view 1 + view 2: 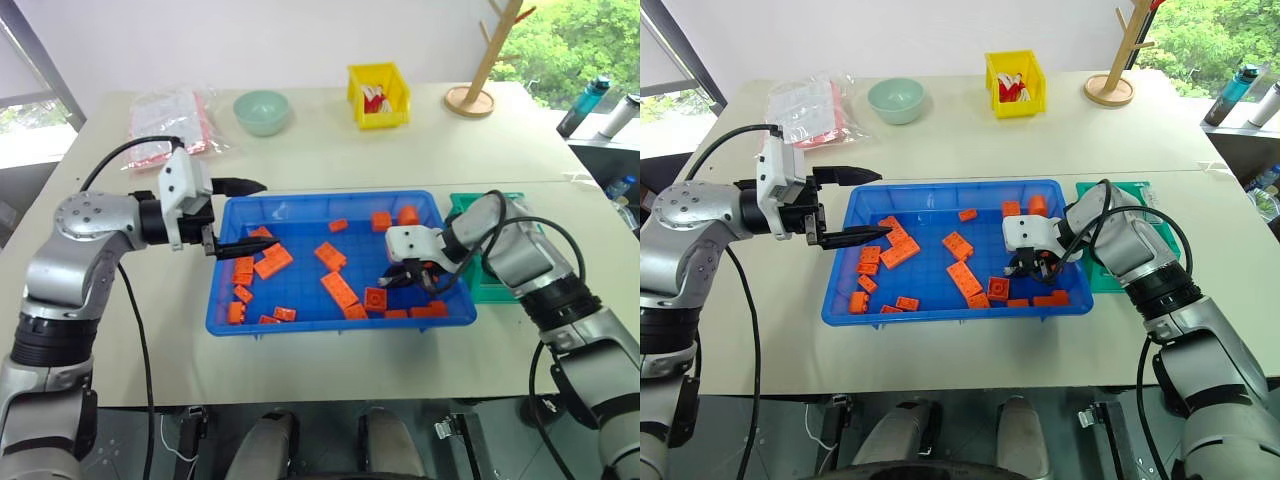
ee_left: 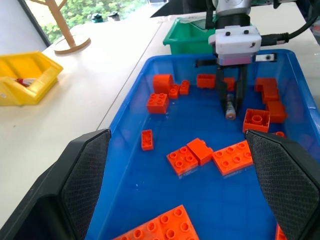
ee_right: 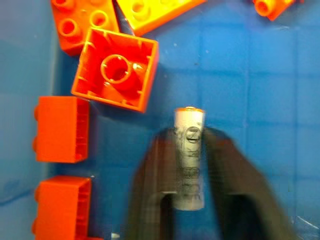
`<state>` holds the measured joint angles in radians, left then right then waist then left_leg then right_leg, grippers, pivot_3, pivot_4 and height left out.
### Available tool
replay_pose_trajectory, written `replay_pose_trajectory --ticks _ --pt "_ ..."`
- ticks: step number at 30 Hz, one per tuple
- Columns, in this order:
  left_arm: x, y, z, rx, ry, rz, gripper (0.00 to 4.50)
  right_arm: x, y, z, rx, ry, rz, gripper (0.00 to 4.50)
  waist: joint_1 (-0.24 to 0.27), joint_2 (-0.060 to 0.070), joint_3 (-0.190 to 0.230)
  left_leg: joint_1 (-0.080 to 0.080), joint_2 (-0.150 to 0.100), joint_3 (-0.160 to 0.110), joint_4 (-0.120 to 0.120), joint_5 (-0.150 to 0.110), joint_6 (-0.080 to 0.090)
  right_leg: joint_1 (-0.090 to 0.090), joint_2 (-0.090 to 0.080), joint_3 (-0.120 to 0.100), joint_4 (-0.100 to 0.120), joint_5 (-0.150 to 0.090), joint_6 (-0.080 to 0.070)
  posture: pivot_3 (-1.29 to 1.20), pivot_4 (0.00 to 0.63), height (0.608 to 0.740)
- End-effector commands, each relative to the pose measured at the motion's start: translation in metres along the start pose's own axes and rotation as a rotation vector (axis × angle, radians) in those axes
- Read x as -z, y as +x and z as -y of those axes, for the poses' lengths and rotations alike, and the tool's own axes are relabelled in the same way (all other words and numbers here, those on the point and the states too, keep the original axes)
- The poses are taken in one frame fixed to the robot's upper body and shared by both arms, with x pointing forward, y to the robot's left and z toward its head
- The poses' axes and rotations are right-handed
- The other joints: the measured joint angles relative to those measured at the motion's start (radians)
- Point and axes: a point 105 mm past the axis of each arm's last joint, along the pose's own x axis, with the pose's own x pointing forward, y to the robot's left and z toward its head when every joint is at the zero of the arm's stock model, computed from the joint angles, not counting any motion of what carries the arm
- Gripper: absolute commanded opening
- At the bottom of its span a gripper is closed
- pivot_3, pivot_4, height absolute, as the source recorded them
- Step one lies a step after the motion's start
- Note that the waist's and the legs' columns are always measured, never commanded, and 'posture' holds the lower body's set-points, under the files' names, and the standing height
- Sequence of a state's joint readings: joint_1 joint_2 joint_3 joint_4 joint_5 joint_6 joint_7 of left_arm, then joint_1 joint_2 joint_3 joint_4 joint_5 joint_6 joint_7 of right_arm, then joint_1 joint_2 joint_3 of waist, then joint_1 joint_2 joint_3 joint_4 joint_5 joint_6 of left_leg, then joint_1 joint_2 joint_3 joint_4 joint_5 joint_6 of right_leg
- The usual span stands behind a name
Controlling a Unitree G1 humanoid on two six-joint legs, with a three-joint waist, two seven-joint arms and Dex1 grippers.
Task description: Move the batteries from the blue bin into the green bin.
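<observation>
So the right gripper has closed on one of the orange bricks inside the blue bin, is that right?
Not quite. The right gripper has closed inside the blue bin, but on a battery, not an orange brick. The right wrist view shows the silver-grey cylinder between its fingers, with the bricks lying apart from it.

Orange bricks scattered flat, some stacked, one upside down. Pale green bowl at table's far side, near a clear bag of red-and-white contents. Yellow bin just beyond, holding small red and white items. Wooden peg tree on round base at far right corner. Bottles past the table edge.
</observation>
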<state>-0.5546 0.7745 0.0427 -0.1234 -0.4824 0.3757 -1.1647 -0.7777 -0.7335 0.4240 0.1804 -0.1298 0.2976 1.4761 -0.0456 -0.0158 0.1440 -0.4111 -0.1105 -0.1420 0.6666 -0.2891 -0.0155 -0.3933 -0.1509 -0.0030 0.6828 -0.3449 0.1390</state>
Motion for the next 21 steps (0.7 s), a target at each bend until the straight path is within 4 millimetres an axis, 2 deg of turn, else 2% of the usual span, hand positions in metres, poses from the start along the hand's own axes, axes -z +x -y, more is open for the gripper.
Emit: replay_pose_trajectory --ticks 1,2,4,6,7,9,12,14,16,21 --pt "-0.009 -0.002 -0.002 0.003 0.048 0.013 4.5 -0.02 -0.009 0.004 0.057 -0.016 0.082 0.02 0.0 0.0 0.0 0.0 0.0 0.0 0.0 0.0 0.0 0.0 0.0 0.0 0.0 0.0 0.0 0.0 0.15 0.719" --pt "-0.008 -0.003 -0.002 0.0 0.044 0.01 4.5 -0.028 -0.013 0.007 0.09 -0.013 0.114 0.02 0.0 0.0 0.0 0.0 0.0 0.0 0.0 0.0 0.0 0.0 0.0 0.0 0.0 0.0 0.0 0.0 0.15 0.719" --pt "-0.003 -0.006 -0.003 -0.011 0.03 -0.001 4.5 -0.05 -0.036 0.018 0.207 0.029 0.226 0.02 0.0 0.0 0.0 0.0 0.0 0.0 0.0 0.0 0.0 0.0 0.0 0.0 0.0 0.0 0.0 0.0 0.15 0.719" --pt "0.001 -0.009 -0.005 -0.028 0.013 -0.008 4.5 -0.061 -0.067 0.028 0.352 0.102 0.322 0.02 0.001 0.0 0.0 0.0 0.0 0.0 0.0 0.0 0.0 0.0 0.0 0.0 0.0 0.0 0.0 0.0 0.15 0.719" --pt "0.003 -0.012 -0.006 -0.04 0.001 -0.009 4.5 -0.058 -0.087 0.032 0.442 0.156 0.357 0.02 0.002 0.0 0.0 -0.001 0.0 0.0 0.0 0.0 0.0 -0.001 0.0 0.0 0.0 0.0 0.0 0.0 0.15 0.719" --pt "0.006 -0.016 -0.008 -0.061 -0.017 -0.013 4.5 -0.046 -0.122 0.035 0.591 0.271 0.396 0.02 0.008 0.0 0.0 -0.001 -0.001 -0.001 0.0 0.0 0.0 0.0 -0.001 0.0 0.0 0.0 0.0 0.0 0.15 0.719" --pt "0.01 -0.021 -0.009 -0.079 -0.031 -0.016 4.5 -0.027 -0.15 0.031 0.713 0.403 0.414 0.02 0.019 0.0 0.0 -0.001 -0.002 -0.002 0.0 0.0 0.0 0.001 -0.002 0.0 0.0 0.0 0.0 0.0 0.15 0.719" --pt "0.012 -0.025 -0.01 -0.101 -0.04 -0.021 4.5 0.002 -0.168 0.021 0.812 0.555 0.41 0.02 0.025 0.0 0.0 -0.001 -0.002 -0.001 0.0 0.0 0.0 0.001 -0.001 0.0 0.0 0.0 0.0 0.0 0.15 0.719" --pt "0.013 -0.028 -0.012 -0.119 -0.046 -0.022 4.5 0.028 -0.171 0.005 0.866 0.625 0.334 0.02 0.029 0.0 0.0 -0.001 -0.002 0.0 0.0 0.0 0.0 0.0 -0.002 0.0 0.0 0.0 0.0 0.0 0.15 0.719" --pt "0.013 -0.031 -0.016 -0.138 -0.049 -0.021 4.5 0.061 -0.165 -0.017 0.914 0.708 0.239 0.02 0.025 0.001 0.0 -0.001 -0.002 0.002 0.0 0.0 0.0 0.0 -0.002 0.001 0.0 0.0 0.0 0.0 0.15 0.719"
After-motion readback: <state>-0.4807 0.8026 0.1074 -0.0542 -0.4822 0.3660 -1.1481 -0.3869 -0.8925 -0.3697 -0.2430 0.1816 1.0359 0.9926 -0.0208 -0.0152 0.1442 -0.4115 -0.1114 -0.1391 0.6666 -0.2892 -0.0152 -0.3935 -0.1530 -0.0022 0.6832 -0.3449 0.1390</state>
